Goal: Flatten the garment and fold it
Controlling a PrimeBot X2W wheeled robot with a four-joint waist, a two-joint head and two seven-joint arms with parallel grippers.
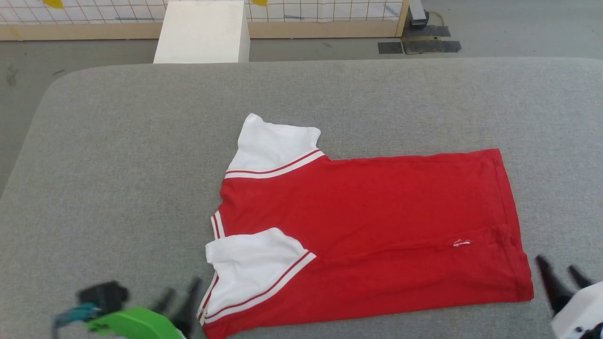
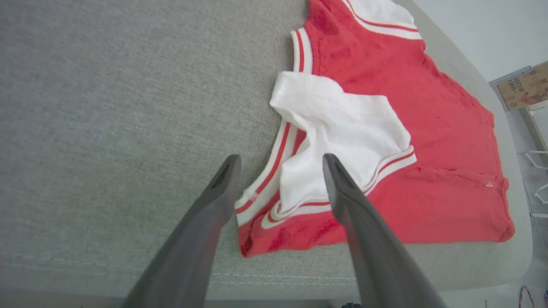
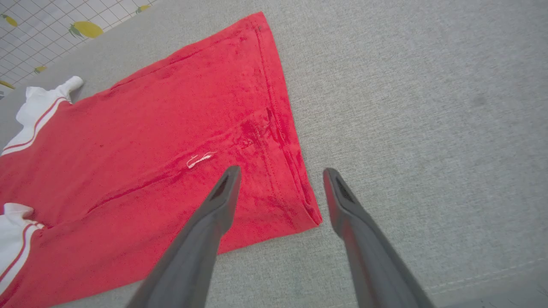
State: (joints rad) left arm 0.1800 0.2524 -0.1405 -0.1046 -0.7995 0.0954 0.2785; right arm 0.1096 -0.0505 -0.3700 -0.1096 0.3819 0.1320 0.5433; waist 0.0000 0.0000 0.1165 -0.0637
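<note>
1. Red jersey-style T-shirt with white short sleeves and red-white striped trim (image 1: 367, 221): we see this garment lying flat near the middle of the surface; the collar end points to the robot's left, the hem to its right; a plain red face is upward.
2. Grey woven padded tabletop with rounded corners (image 1: 141, 141): it bears the garment; bare grey cloth borders the shirt on every side.
3. Sleeves: the far white sleeve (image 1: 275, 141) spreads away from the robot; the near white sleeve (image 1: 254, 263) is folded inward and overlaps the red body.
4. Small white thread mark (image 1: 462, 243): we note it on the red fabric near the hem, beside a long crease.
5. Left gripper (image 2: 280, 159): its two dark fingers stand apart and hold nothing; in the left wrist view they frame the near sleeve; whether the tips touch the cloth we cannot tell.
6. Right gripper (image 3: 281, 171): its fingers are likewise spread and empty; in the right wrist view one lies over the red hem and the other over bare grey cloth, with the near hem corner between them.
7. Background: a white rectangular block (image 1: 202, 33) stands beyond the tabletop; a pale wooden rail (image 1: 94, 30) runs below a gridded wall.
</note>
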